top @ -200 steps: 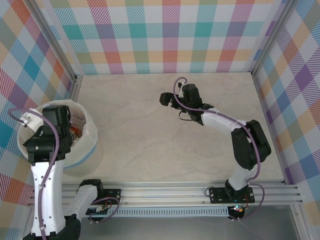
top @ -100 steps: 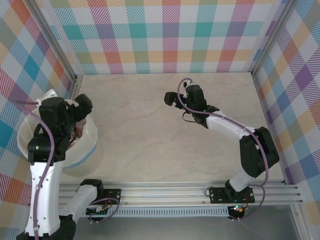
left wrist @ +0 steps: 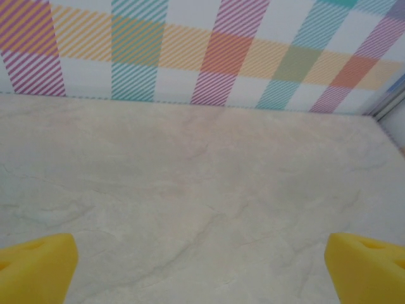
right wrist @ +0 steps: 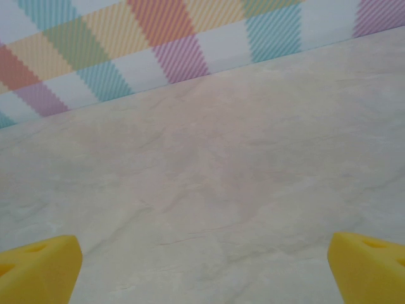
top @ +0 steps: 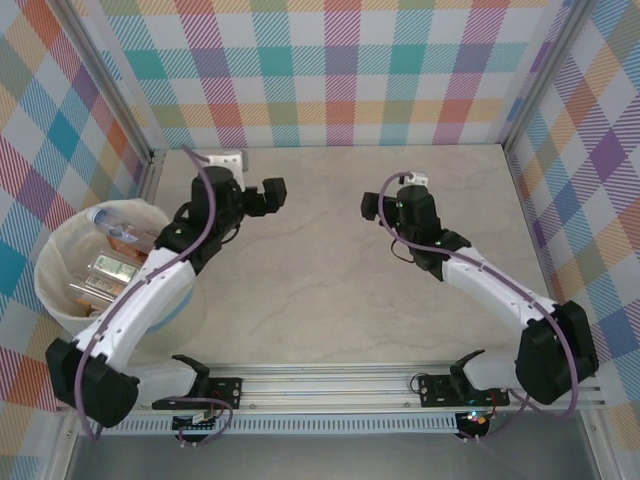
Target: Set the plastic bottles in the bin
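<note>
The bin [top: 46, 288], a round bucket lined with a white bag, stands at the table's left edge. Several plastic bottles [top: 104, 274] lie inside it, with orange and white labels showing. My left gripper [top: 273, 193] hangs over bare table to the right of the bin, well apart from it. In the left wrist view the left gripper [left wrist: 202, 272] is open, its yellow fingertips [left wrist: 37, 268] wide apart with nothing between them. My right gripper [top: 371, 205] hovers over the middle back of the table. The right gripper [right wrist: 202, 272] is open too, with only marbled tabletop between its fingertips [right wrist: 39, 268].
Checked walls close the table at the back and both sides. The metal rail [top: 350, 385] with both arm bases runs along the near edge.
My left arm has swung away from above the bin, rightwards and towards the back over the table. The right gripper has shifted a little to the right. Both stayed open.
</note>
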You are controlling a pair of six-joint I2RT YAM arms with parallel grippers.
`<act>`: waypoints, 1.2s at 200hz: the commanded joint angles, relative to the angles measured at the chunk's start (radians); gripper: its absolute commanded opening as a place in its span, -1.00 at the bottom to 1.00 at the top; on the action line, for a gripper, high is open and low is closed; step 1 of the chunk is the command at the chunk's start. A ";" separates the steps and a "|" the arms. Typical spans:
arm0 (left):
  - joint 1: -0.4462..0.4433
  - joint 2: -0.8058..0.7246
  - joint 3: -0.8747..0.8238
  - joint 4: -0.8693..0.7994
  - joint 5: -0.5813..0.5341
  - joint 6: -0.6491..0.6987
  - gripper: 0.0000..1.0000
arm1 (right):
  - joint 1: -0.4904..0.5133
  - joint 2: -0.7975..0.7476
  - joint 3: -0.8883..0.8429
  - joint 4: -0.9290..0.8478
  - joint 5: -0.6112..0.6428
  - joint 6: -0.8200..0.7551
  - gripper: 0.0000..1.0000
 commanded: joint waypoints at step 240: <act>0.433 0.178 -0.627 0.763 0.258 0.256 1.00 | -0.471 0.262 -0.499 0.867 -0.454 -0.442 0.99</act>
